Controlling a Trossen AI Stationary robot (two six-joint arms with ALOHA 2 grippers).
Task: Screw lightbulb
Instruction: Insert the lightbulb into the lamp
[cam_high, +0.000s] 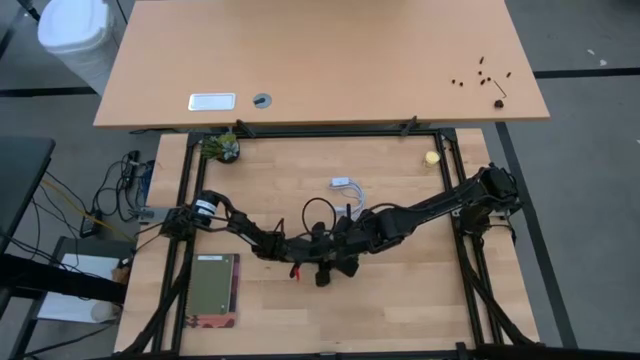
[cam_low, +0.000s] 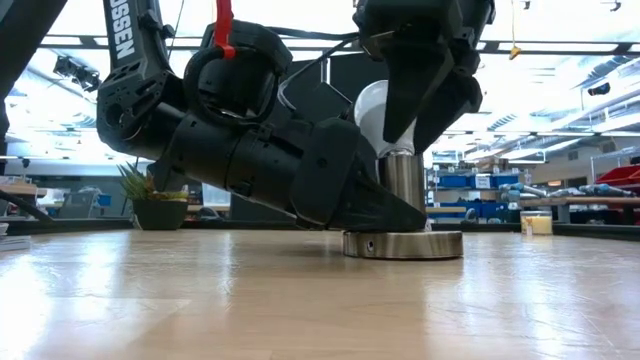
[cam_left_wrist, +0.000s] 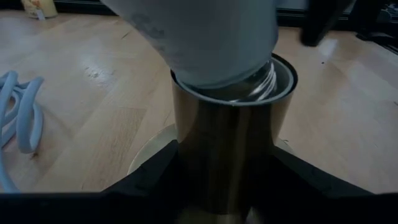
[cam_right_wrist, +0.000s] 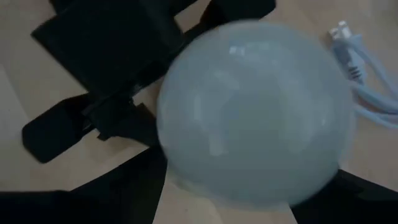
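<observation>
White lightbulb (cam_low: 372, 108) in metal socket (cam_low: 403, 180)

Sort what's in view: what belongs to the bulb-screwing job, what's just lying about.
Job: lightbulb, metal socket, right gripper on the bulb, left gripper around the socket.
Lying about: potted plant, yellow jar, notebook, small screws on far desk.
</observation>
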